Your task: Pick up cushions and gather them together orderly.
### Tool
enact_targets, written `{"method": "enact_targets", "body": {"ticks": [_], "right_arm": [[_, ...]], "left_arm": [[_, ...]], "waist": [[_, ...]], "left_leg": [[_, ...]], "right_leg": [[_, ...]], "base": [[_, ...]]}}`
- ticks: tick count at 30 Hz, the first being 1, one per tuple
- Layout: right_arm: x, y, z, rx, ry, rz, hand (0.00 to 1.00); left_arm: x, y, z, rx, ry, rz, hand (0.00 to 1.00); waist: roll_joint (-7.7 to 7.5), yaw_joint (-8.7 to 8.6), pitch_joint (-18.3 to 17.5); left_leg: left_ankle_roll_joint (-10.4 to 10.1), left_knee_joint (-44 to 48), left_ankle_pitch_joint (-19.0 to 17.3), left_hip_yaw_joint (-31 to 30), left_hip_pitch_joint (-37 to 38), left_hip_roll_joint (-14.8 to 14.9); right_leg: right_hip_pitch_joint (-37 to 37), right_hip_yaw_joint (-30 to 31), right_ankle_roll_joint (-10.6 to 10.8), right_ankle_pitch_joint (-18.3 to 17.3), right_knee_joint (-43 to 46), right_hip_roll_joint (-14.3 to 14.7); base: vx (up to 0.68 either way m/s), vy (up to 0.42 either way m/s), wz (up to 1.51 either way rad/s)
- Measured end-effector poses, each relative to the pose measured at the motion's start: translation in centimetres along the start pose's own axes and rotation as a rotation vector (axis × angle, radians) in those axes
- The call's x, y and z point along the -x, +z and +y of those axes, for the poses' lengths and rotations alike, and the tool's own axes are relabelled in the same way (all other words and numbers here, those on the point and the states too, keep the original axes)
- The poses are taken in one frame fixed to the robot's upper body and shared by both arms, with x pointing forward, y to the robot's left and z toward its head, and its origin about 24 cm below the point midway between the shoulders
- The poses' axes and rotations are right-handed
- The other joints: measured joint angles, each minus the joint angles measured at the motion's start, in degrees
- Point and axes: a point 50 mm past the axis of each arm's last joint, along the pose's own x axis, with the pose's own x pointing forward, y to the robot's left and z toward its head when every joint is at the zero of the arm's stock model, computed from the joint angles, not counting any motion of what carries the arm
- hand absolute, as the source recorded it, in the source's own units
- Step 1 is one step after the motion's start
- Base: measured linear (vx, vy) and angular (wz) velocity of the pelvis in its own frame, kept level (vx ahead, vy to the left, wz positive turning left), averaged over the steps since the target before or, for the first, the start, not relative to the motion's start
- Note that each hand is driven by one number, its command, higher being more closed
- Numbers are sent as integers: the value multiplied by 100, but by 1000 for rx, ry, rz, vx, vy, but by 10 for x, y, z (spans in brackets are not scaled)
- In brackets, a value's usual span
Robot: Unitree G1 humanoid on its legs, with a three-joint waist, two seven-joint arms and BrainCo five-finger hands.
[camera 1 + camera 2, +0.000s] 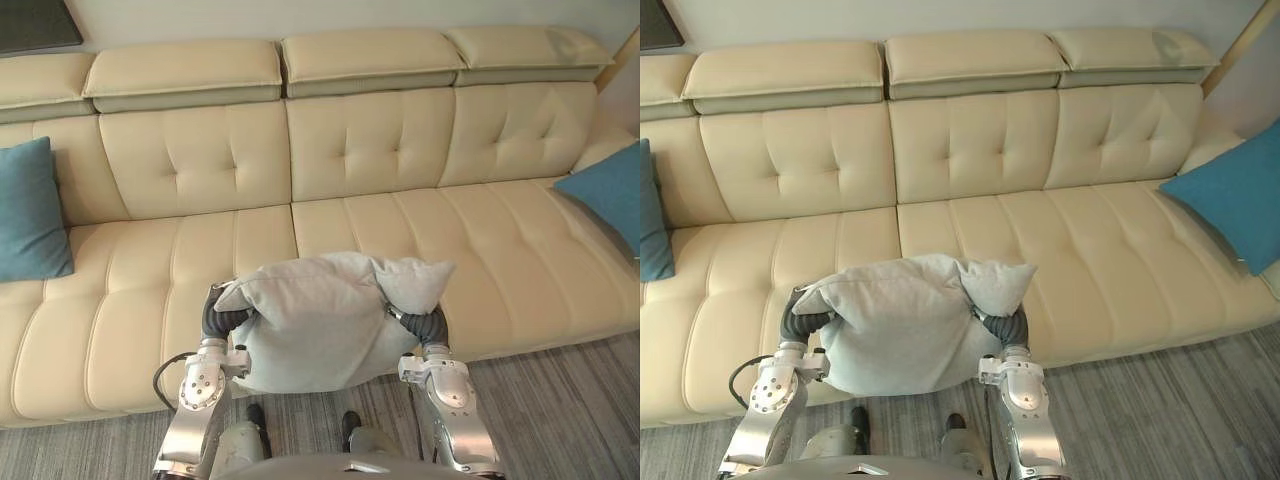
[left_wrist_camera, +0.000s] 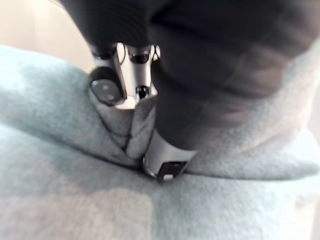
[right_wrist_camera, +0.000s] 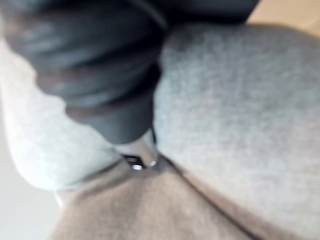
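sofa (image 1: 400, 230): cream and tufted, it spans the frame from edge to edge. its seat is the nearest thing to a container here, with a teal cushion at each end and the middle stretch bare.
grey cushion (image 1: 320, 320): lower middle of the frame, held up over the seat's front edge between both hands, its upper corners flopped and bunched.
handling: it looks light, soft and floppy, so it will likely sag wherever it is not supported. the fuzzy cloth should grip well, and nothing about it is fragile. best taken at its two side edges, one hand on each, so it stays flat enough to set down neatly.
right teal cushion (image 1: 1230, 195): right edge of the frame, leaning in the sofa's corner.
left teal cushion (image 1: 30, 210): left edge of the frame, upright against the backrest.
left hand (image 2: 106, 85): at the grey cushion's left side, curled into the cloth with a fold pinched tight.
right hand (image 3: 137, 150): pressed into the cushion's right side. the close view is poor, so it probably grips, but i cannot tell how far it is closed.
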Motion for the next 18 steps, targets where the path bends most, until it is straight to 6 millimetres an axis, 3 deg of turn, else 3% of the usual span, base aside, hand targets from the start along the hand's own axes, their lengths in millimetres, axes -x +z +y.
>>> {"method": "enact_targets", "body": {"ticks": [2, 5, 10, 14, 17, 18], "right_arm": [[-2, 2, 0, 0, 2, -10, 100], [-5, 5, 0, 4, 3, -24, 100], [-7, 7, -1, 8, 0, -33, 100], [-10, 11, 0, 8, 3, -50, 100], [-38, 42, 5, 28, 17, -174, 100], [-56, 59, 7, 44, 15, -234, 100]], "left_arm": [[0, 2, 0, 2, -4, -8, 100], [0, 2, -1, 1, -9, -9, 100], [-1, 2, -1, 1, -20, -11, 100], [-2, 4, -1, -2, -21, -21, 100], [-23, 23, -4, -20, -9, -104, 100], [-38, 35, -5, -40, -1, -156, 100]], "waist": [[-10, -6, -13], [-55, -33, -89], [-54, -89, -94], [-51, -101, -273], [-37, -68, -263], [-28, -40, -247]], "left_leg": [[-9, -71, 24, -17, -38, 24], [25, -64, 52, -8, -170, 23], [27, -270, 65, 4, -93, 48], [42, -903, 341, 31, 197, -15], [81, -1234, 666, 12, -18, -59], [100, -1350, 833, -13, -204, -78]], "right_leg": [[81, -39, -61, 93, -265, 14], [79, -29, 122, 382, -543, 41], [103, 12, 50, 604, -665, 86], [84, 90, -37, 757, -669, 86], [-255, 109, -37, 943, -709, 78], [-432, 108, -47, 1045, -795, 73]], "base": [[91, -21, 4], [147, -21, -3], [88, -1, -5], [11, 14, -1], [-114, 40, 6], [-133, 31, 11]]}}
